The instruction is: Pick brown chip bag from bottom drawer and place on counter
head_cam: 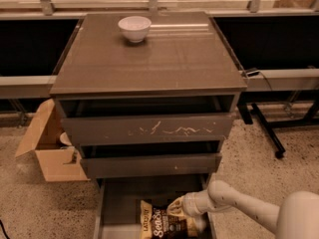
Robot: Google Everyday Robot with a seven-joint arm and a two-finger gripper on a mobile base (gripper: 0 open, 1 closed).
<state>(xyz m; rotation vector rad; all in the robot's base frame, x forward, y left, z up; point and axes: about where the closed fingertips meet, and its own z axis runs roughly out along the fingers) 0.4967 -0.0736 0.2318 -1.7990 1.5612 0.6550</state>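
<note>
The brown chip bag (160,224), dark brown with tan edges and white lettering, lies on the floor of the open bottom drawer (122,200). My gripper (178,207) reaches into the drawer from the right and is just above the bag's upper right corner. The white arm (239,205) stretches from the lower right. The counter (149,59) is the glossy grey-brown cabinet top above. It holds a white bowl (134,28) at the back left.
The scratched upper drawer front (147,129) and the middle drawer front (149,164) overhang the bottom drawer. An open cardboard box (52,151) stands on the floor at the left. A black stand leg (266,133) is at the right. Speckled floor surrounds the cabinet.
</note>
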